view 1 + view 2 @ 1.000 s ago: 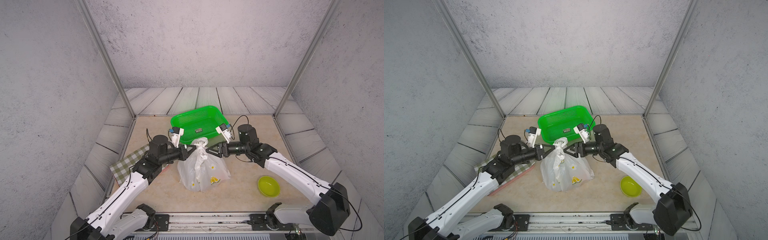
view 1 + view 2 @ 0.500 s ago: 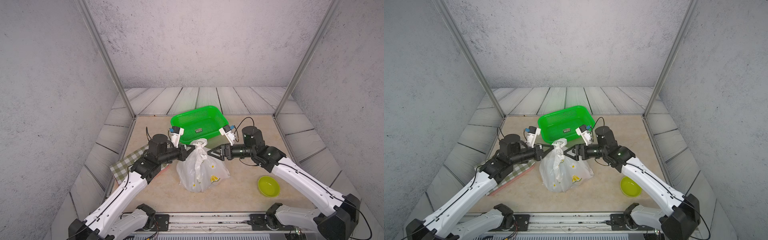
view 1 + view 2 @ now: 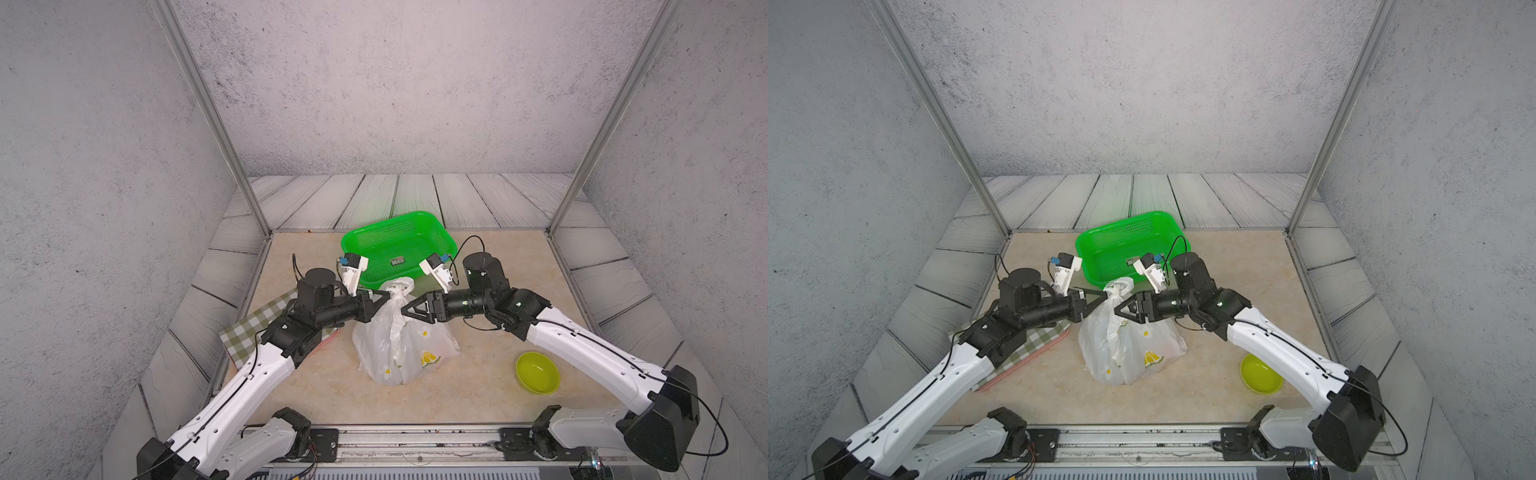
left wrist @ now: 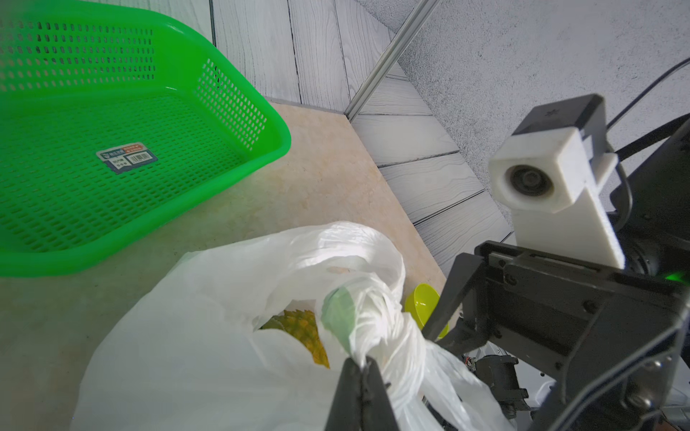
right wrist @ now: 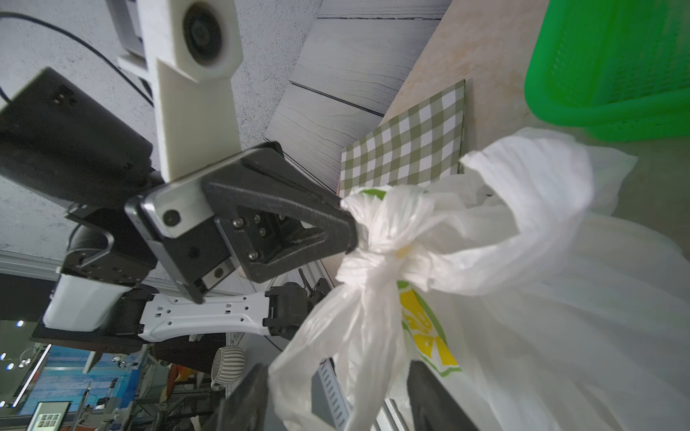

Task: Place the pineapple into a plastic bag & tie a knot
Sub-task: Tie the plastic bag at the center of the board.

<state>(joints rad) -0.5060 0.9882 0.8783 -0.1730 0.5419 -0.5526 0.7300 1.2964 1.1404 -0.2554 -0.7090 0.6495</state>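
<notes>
The only label is a small rectangular sticker point(image 4: 127, 157) on the floor of the green perforated plastic basket point(image 3: 395, 220). It shows a barcode and blue and orange bands, but its lettering is too small to read. The thin translucent white plastic bag point(image 3: 405, 345) carries no words, only printed yellow lemon slices and daisies.

The plastic bag stands mid-table on the beige tabletop point(image 3: 478, 399), just in front of the basket, between the 2 arms. Its 2 handles meet in a small tight twisted knot point(image 5: 373, 242) of white plastic at the top, with a loop of handle sticking up above it. The left gripper point(image 5: 349, 227) is clamped tight, its black tips pinching the plastic at the knot. The right gripper point(image 5: 338, 367) stands open, its 2 fingers point(image 5: 250, 395) well apart. A strand of bag plastic hangs between them; whether it touches either finger I cannot tell.

Through a gap at the bag's mouth, the left wrist view shows a patch of yellow scaly pineapple point(image 4: 302, 330) inside; crinkled plastic hides the rest. A green-and-white checked cloth point(image 3: 257, 324) lies at the left, partly under the left arm. A small lime-green bowl point(image 3: 537, 372) sits at the right, well apart from the bag. In the left wrist view the right gripper's finger cuts across it.
</notes>
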